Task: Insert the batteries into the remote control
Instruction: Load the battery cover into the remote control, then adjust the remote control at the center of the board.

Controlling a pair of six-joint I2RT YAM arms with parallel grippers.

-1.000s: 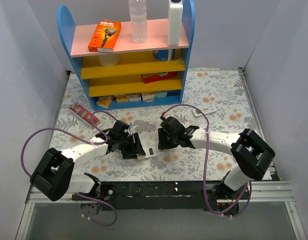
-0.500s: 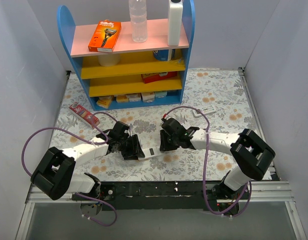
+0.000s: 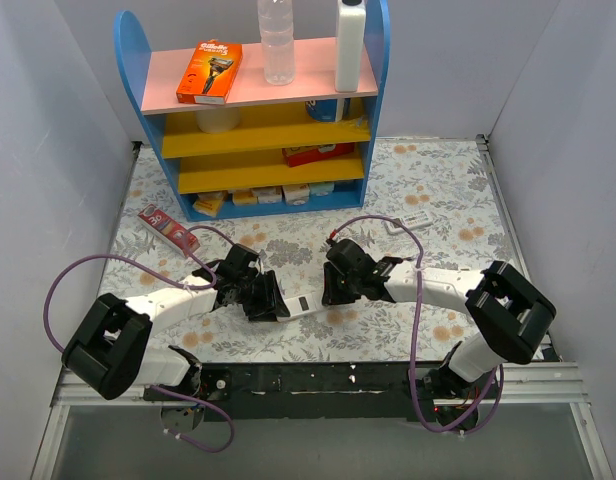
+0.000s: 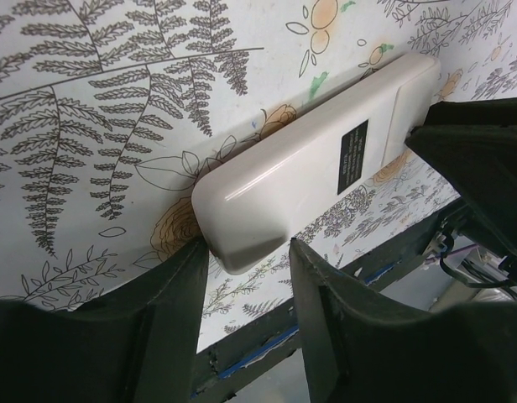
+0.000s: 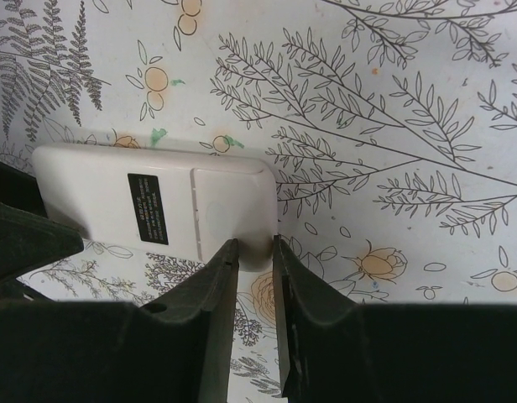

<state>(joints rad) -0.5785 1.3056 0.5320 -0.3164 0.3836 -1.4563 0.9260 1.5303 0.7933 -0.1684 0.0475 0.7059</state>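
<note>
Remote control (image 4: 309, 180) is lying white back up on the worktop (image 4: 91, 126), one end clamped by the left gripper (image 4: 250, 248), apparently to steady it. At the other end the right gripper (image 5: 256, 243) is set, jaws nearly together; whether the edge is nipped cannot be told.

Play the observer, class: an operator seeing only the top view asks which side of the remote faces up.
Observer: The back. The left wrist view shows the remote lying with its plain white back up, bearing a black label.
Operator: Is the battery cover on?
Observer: It looks so: the right wrist view shows it sitting flush.
Operator: And the right fingers?
Observer: Narrowly parted, tips at the cover end's edge.
</note>
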